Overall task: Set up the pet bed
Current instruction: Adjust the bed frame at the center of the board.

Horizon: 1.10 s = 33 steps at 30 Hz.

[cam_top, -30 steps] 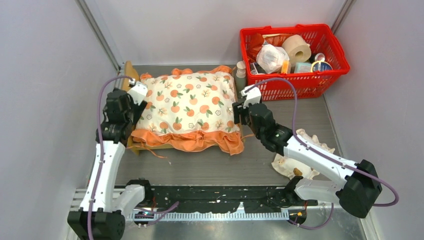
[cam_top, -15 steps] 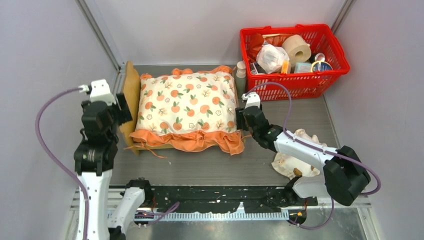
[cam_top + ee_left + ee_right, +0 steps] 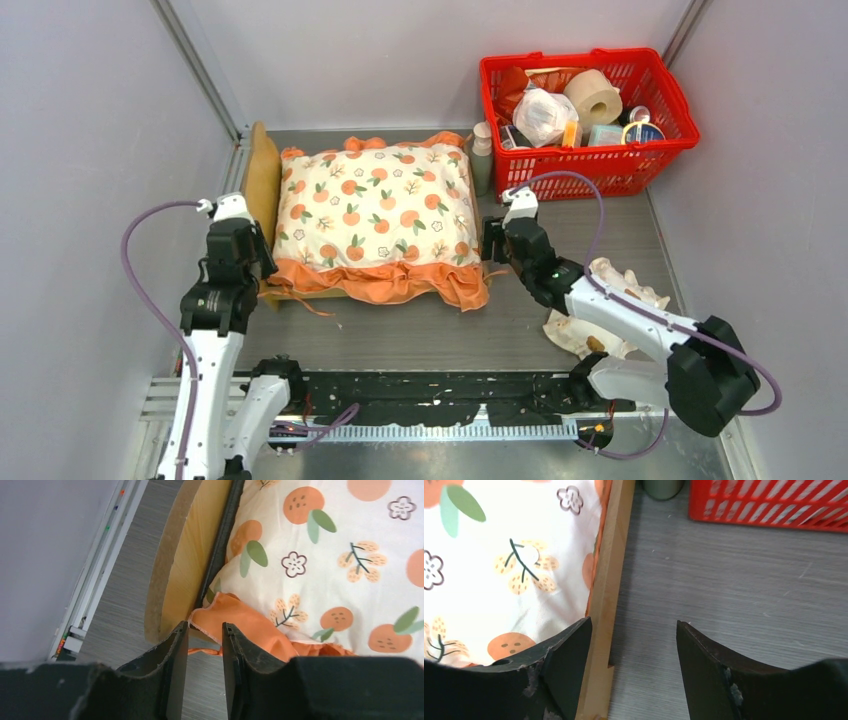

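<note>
The pet bed sits left of centre in the upper half of the top view. Its wavy headboard stands on edge at the left end. The orange-print cushion fills it, and the cushion's ruffle spills over the lower edge. The left gripper is just beside the headboard's lower corner. Its jaws are narrow, with floor and a bit of the orange ruffle showing through the slim gap. The right gripper is at the bed's right end, jaws wide and empty, one finger over the wooden edge. A red basket stands at upper right. A frilled pillow lies at lower right under the right arm.
</note>
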Each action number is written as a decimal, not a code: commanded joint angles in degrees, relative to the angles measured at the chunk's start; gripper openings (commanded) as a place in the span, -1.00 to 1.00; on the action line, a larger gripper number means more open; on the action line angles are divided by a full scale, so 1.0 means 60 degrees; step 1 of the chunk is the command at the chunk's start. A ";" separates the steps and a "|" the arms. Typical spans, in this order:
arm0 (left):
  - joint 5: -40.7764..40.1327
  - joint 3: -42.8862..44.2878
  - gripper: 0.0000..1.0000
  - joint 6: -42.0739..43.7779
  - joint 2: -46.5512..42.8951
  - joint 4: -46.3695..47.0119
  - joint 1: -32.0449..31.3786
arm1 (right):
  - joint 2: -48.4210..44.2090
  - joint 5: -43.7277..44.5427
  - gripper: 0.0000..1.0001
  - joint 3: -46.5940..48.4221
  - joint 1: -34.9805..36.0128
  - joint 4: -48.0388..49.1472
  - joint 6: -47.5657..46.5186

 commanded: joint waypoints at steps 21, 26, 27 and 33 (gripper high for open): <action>0.0085 0.4648 -0.33 0.2263 0.7533 0.3173 0.1859 | -0.0423 -0.1434 0.33 0.0204 -0.0427 0.0165 -0.0666; 0.2417 0.6244 -0.42 0.1903 0.8493 0.2431 0.1754 | 0.0349 -0.1725 0.31 0.0763 -0.0412 -0.0139 -0.0389; 0.2599 0.6209 -0.39 0.1914 0.8228 0.2435 0.1630 | 0.0383 -0.1775 0.30 0.0575 -0.0383 0.0088 -0.0193; 0.0195 0.4879 0.06 0.2705 0.5354 0.2569 0.0693 | 0.0454 -0.1899 0.30 -0.0140 -0.0255 0.0796 0.0120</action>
